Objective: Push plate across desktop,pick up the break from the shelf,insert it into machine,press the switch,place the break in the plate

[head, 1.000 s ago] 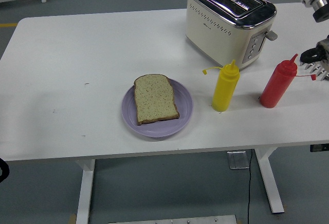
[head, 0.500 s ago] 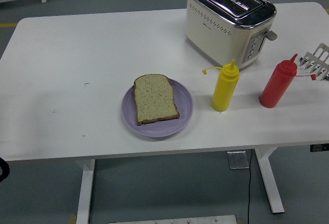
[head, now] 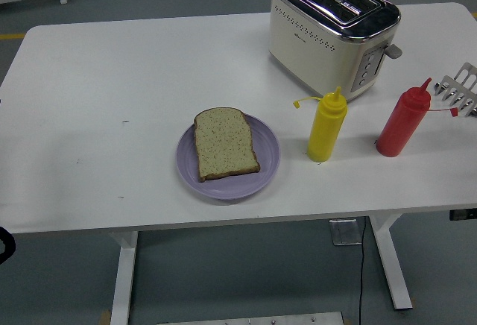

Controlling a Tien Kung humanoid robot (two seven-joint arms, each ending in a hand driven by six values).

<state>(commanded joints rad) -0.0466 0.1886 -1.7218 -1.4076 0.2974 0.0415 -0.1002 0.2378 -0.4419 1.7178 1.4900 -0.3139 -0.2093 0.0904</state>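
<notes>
Flat slice of speckled brown-crusted bread [head: 226, 144] lay on round lilac plate [head: 266, 168], near tabletop's front edge. Judged light, soft, crumbly; best pinched gently at crust edges. Plate likely smooth, would slide easily.

Cream and chrome two-slot toaster [head: 333, 30] stood at far right, slots empty. Yellow squeeze bottle [head: 326, 126], red squeeze bottle [head: 403, 120], metal wire rack [head: 462, 90] stood beside. White tabletop [head: 112, 101] was smooth, bare at left. Neither robot hand in view; state untellable.

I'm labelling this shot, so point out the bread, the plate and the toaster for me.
bread [head: 225, 143], head view, middle of the slice.
plate [head: 268, 162], head view, bare right rim.
toaster [head: 313, 49], head view, cream side wall.
</notes>
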